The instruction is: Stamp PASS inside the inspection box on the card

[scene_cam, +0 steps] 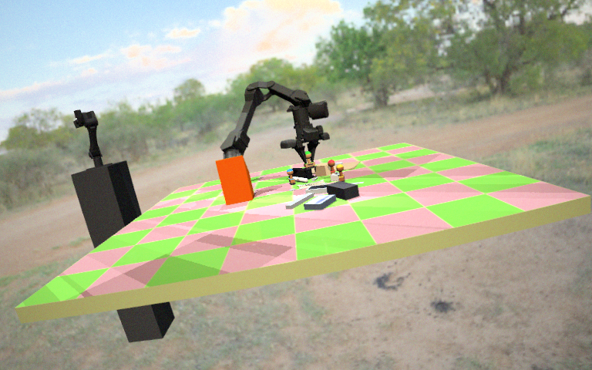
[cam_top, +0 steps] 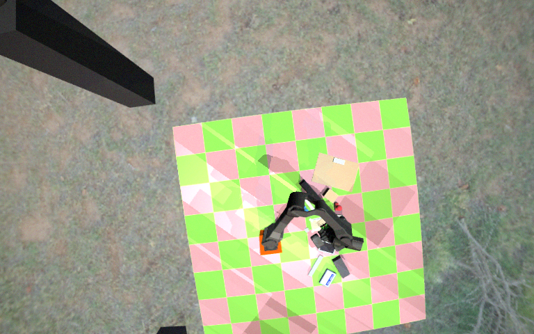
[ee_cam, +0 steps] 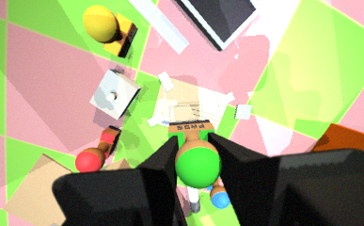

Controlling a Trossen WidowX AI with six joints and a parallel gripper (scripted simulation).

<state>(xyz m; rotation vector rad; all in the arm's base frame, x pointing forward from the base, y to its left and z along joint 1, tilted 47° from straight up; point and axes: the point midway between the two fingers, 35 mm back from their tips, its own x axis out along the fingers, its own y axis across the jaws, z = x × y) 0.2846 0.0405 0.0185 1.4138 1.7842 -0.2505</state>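
Over the one taped card, the gripper pinches one green-knobbed stamp; three other stamps stand nearby.

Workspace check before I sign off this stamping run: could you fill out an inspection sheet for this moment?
Surface: pink and green checkered bench, a slab over bare ground.
Job's things: green-knobbed PASS stamp held just above the taped-down card; ink pad lies beyond.
Clutter: yellow-knobbed stamp, red-knobbed stamp, blue-knobbed stamp, white block, cardboard sheet, dark box.
Hand: shut on the PASS stamp.
Cables: nothing seen.
Surroundings: orange pedestal, black camera post, trees, dirt track.
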